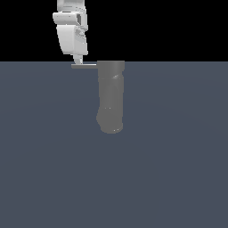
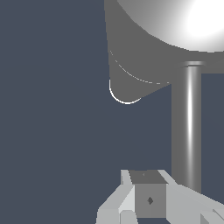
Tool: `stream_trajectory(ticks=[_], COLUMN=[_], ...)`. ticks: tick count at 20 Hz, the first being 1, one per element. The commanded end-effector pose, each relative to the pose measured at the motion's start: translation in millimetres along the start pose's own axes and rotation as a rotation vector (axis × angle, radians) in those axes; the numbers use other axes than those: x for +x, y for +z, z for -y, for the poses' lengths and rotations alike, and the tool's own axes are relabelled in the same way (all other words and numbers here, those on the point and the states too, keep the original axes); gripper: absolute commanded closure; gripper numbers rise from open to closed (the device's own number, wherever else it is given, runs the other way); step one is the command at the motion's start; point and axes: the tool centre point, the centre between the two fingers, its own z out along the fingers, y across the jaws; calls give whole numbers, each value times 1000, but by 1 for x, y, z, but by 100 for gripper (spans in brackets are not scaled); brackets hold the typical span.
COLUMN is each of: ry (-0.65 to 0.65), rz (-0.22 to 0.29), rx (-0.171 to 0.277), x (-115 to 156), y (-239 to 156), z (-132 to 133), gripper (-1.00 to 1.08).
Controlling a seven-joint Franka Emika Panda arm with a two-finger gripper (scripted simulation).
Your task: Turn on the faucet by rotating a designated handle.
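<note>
**Gripper at the handle's tip, turn apparently still to come**

Exterior view: the faucet (image 1: 111, 98) stands at the centre of the picture as a thick, matte grey cylinder with faint segment seams and a rounded, slightly bulging lower end. From its upper end the handle (image 1: 84, 66), a thin, straight, paler grey bar, juts out toward 9 o'clock. The white, blocky gripper (image 1: 78, 61) comes in from 12 o'clock, and its fingertip meets the outer end of the bar or sits just above it (contact cannot be confirmed at this size). Only one finger shows, so how wide the claw stands cannot be told here, and nothing appears to be held. The floor (image 1: 178, 178) is a flat slate-blue plane without texture.

Wrist view: the handle (image 2: 187, 127) runs as a smooth, glossy-looking rod with a bright highlight along its length, joining the faucet (image 2: 148, 48) toward 12 o'clock, where the body glares almost white. The pale faceted fingers (image 2: 127, 199) lie at 6 o'clock, just beside the rod and not around it; their spacing stays unclear.

Judged from this, the approach looks finished while the push that rotates the handle remains to be done.
</note>
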Motion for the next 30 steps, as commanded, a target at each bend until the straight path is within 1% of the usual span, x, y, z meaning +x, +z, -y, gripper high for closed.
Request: stream_trajectory(ticks=[1, 30], ry=[0, 1], rz=[-1, -1], rx=[-3, -2], x=[0, 4], y=[0, 0], z=[-7, -76], gripper=[108, 108])
